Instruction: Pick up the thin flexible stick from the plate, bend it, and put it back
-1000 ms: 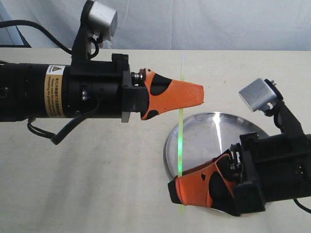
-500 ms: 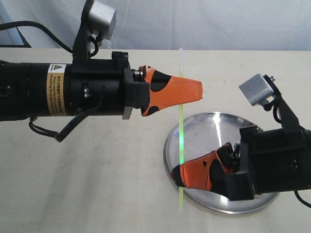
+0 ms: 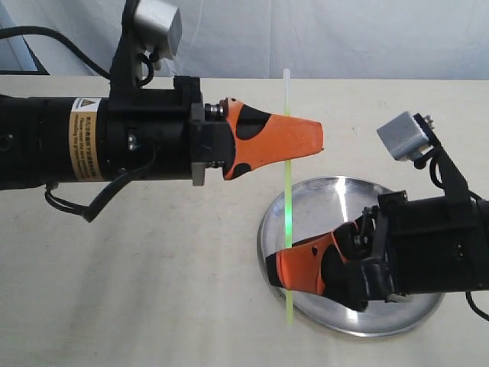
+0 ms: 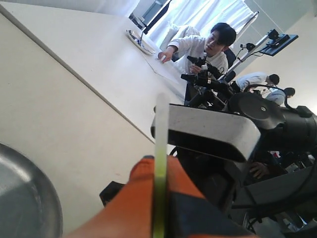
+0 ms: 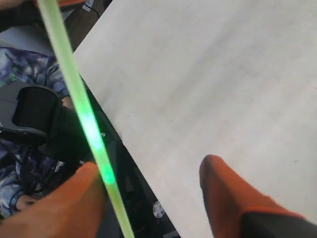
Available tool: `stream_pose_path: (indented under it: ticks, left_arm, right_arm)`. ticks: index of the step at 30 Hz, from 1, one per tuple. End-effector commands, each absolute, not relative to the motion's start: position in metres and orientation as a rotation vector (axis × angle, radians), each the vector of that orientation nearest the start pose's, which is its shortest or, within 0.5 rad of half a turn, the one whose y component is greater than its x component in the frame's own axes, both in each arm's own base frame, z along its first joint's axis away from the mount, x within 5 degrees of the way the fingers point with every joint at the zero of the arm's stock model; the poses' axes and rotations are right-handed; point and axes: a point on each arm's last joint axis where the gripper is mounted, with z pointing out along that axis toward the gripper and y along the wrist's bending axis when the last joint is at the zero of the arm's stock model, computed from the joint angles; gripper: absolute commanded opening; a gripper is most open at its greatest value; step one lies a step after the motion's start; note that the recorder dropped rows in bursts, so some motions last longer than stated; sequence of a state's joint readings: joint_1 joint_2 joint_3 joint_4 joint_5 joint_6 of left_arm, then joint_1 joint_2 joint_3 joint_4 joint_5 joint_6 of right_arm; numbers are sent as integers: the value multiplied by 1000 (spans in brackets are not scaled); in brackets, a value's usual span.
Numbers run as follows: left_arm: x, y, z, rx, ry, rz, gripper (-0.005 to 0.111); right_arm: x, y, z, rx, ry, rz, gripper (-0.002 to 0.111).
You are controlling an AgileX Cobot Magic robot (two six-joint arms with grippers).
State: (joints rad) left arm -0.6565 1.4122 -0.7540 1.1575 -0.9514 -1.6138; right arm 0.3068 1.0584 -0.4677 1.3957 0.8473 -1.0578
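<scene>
Item: stick (image 3: 287, 191); thin lime-green strip, off the plate (image 3: 340, 200). In the exterior view it runs straight from 12 to 6 o'clock and crosses the plate's left part. No bend visible.

Item: left gripper (image 3: 312, 138); at 11 o'clock from the plate, pointing toward 3 o'clock. Jaws are closed on the upper part of the stick, and my left wrist view shows the strip (image 4: 159, 148) pinched between the orange pads.

Item: right gripper (image 3: 280, 274); over the plate's 8 o'clock edge, pointing toward 9 o'clock. My right wrist view shows its fingers (image 5: 228, 191) spread apart with the stick (image 5: 84, 116) lying against one of them, so the jaws are not closed on anything.

Progress, as I judge it: the pickup is done; the second grasp on the lower part is being set up but not made; the bend and the return to the plate are both left.

Surface: table (image 3: 153, 267); pale cream and matte, bare around the plate. The plate is shiny metal with a white streak of glare.

Room: plain pale backdrop (image 3: 344, 38) behind the table; in the left wrist view a seated person (image 4: 208, 42) in white at a far table, bright curtains and dark equipment stands.
</scene>
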Motion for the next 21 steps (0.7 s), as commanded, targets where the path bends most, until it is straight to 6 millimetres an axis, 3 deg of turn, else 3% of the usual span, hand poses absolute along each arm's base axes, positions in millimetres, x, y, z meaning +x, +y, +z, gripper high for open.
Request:
stream_pose_path:
  ticks: [1,11,14,18,21]
  left_arm:
    - [177,-224,291,702,1745,-1678,0]
    - [177,-224,295,676,1713,-1723,0]
    - [177,-224,294,688,1724,-1706,0]
    - [179,-223,290,719,1738,-1639,0]
    - [181,-223,285,777,1753,-1523,0]
  right_arm:
    - [145,116,247,-506,2218,1223,57]
    - [152,118,236,-482,2283,1237,55]
    - [151,120,235,-482,2286,1285,40]
    - [146,123,239,-509,2273,1371,-1]
    - [139,126,244,-574,2233,1484,0]
